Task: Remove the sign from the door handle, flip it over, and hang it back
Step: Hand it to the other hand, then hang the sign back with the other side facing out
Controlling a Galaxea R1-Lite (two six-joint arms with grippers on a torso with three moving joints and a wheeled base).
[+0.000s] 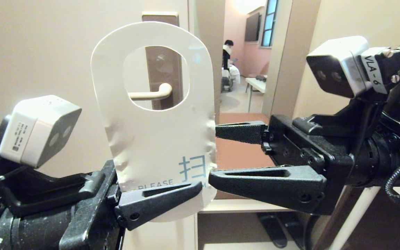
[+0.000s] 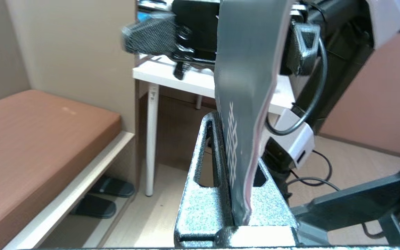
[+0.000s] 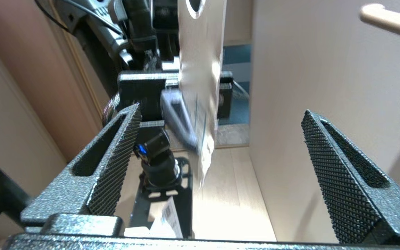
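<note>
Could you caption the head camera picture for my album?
Left gripper holds the white sign upright before the door handle; right gripper open beside it.

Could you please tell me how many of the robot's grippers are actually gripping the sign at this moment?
1: the left gripper is clamped on the sign's lower edge. The right gripper stands open beside the sign's edge, not holding it.

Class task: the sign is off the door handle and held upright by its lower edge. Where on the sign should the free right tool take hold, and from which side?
Best guess: the bare right edge of the sign, below the oval hole, approached from the robot's right. The left tool is shut on the bottom edge, and the right tool stands open beside that edge. The card is thin, so pinch its faces.
</note>
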